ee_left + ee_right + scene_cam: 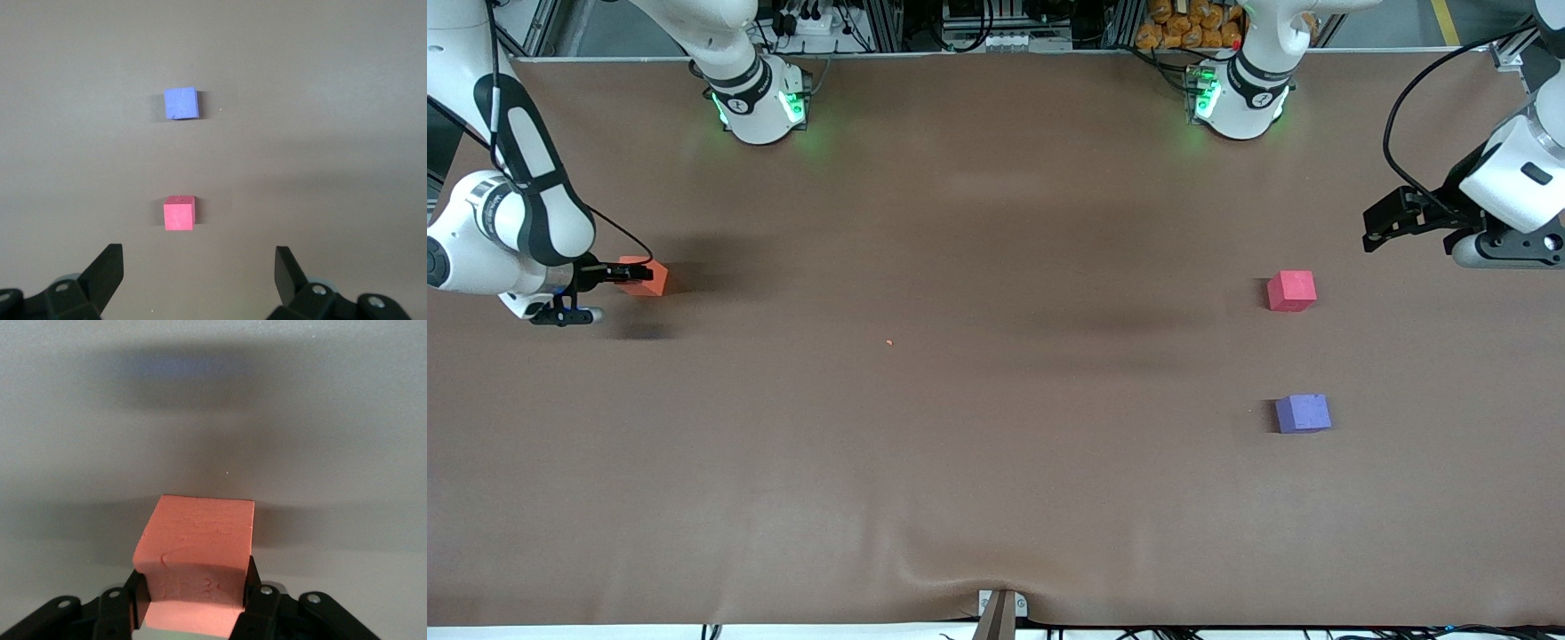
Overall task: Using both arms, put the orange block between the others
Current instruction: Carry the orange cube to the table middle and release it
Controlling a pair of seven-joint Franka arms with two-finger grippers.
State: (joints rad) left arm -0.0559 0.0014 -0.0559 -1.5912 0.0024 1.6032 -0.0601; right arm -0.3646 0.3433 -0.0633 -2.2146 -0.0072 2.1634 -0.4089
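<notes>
Orange block (197, 553) is tilted, clamped by right gripper (195, 600).

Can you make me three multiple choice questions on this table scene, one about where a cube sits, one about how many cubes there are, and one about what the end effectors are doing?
1. Which cube lies nearest the front camera?
A. orange block
B. red-pink cube
C. purple-blue cube

2. How many cubes are in the scene?
A. two
B. three
C. four

3. What is the right end effector doing?
A. shut on the orange block
B. open over the red-pink cube
C. shut on nothing

Answers:
1. C: the purple-blue cube sits lower in the front view than the red-pink cube and the orange block.
2. B: one orange, one red-pink, one purple-blue.
3. A: the right end effector has its fingers pressed on the block's sides at the right arm's end of the table; the left end effector waits open.
</notes>
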